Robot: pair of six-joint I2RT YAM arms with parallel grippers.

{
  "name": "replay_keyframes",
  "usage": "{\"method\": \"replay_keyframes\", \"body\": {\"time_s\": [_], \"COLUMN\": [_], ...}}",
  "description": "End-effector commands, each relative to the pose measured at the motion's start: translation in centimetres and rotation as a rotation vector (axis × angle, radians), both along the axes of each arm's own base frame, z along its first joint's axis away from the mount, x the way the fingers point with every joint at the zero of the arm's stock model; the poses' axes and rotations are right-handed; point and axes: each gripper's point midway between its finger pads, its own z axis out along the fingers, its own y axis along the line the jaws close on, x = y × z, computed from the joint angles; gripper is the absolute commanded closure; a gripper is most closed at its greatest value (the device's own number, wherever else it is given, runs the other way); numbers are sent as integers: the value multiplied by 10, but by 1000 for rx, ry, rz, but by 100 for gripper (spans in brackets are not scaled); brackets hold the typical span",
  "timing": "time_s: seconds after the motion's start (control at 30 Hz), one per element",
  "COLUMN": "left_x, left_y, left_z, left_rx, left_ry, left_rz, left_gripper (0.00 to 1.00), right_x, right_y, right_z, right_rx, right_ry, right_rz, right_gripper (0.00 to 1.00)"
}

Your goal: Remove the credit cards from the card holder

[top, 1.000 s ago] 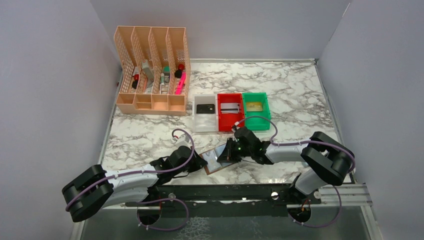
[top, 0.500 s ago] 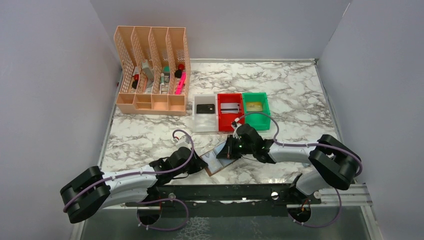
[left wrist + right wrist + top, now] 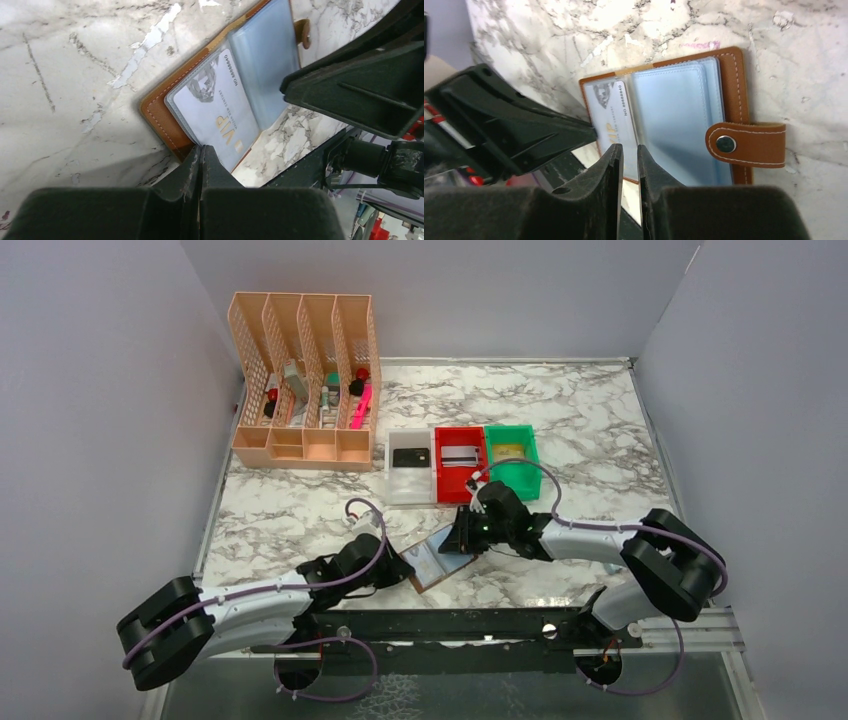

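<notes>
The card holder (image 3: 435,558) lies open on the marble, brown leather with pale blue pockets, its snap tab (image 3: 749,144) sticking out. A silvery-white credit card (image 3: 609,110) marked VIP sits in a pocket of one panel; the card (image 3: 215,105) also shows in the left wrist view. My left gripper (image 3: 405,568) is shut, its tip (image 3: 201,149) resting at the holder's brown corner (image 3: 160,112). My right gripper (image 3: 630,149) hovers over the pockets with a narrow gap between its jaws and nothing in it. Three more credit cards lie in the bins.
Behind the holder stand a white bin (image 3: 410,488) with a black card (image 3: 410,456), a red bin (image 3: 455,482) with a silvery card (image 3: 458,454), and a green bin (image 3: 532,455) with a gold card (image 3: 508,452). A peach desk organiser (image 3: 305,380) stands at the back left.
My right gripper shut, then parted its jaws a little, and shifted slightly back over the holder. The left gripper stayed shut at the holder's corner.
</notes>
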Motion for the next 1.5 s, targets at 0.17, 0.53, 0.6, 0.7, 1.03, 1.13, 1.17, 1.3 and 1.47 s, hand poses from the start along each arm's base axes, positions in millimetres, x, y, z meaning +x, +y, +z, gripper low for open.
{"method": "replay_keyframes", "body": {"time_s": [0.17, 0.53, 0.6, 0.7, 1.03, 1.13, 1.17, 1.3, 1.47], "left_x": [13, 23, 27, 34, 46, 48, 49, 48, 48], "left_y": [-23, -59, -65, -78, -106, -108, -108, -105, -103], "left_z": [48, 57, 64, 77, 73, 68, 66, 53, 48], "left_rx": [-38, -48, -56, -71, -43, -30, -23, 17, 33], "left_ry": [-127, -133, -155, -190, -200, -192, -190, -165, -155], "left_rz": [-83, -170, -180, -203, -266, -269, -268, -271, -268], "left_gripper": [79, 72, 72, 71, 71, 71, 71, 69, 60], "right_x": [25, 15, 13, 11, 7, 12, 14, 22, 26], "right_y": [-28, -38, -37, -34, -36, -48, -52, -79, -100], "right_z": [-17, -39, -38, -38, -35, -35, -34, -34, -27], "right_rx": [-280, -319, -300, -283, -253, -311, -330, -439, -452], "right_ry": [-107, -32, -27, -12, 8, -9, -16, -45, -66], "right_rz": [0, -31, -36, -34, -68, -117, -129, -226, -302], "right_gripper": [67, 67, 67, 67, 67, 67, 67, 65, 62]}}
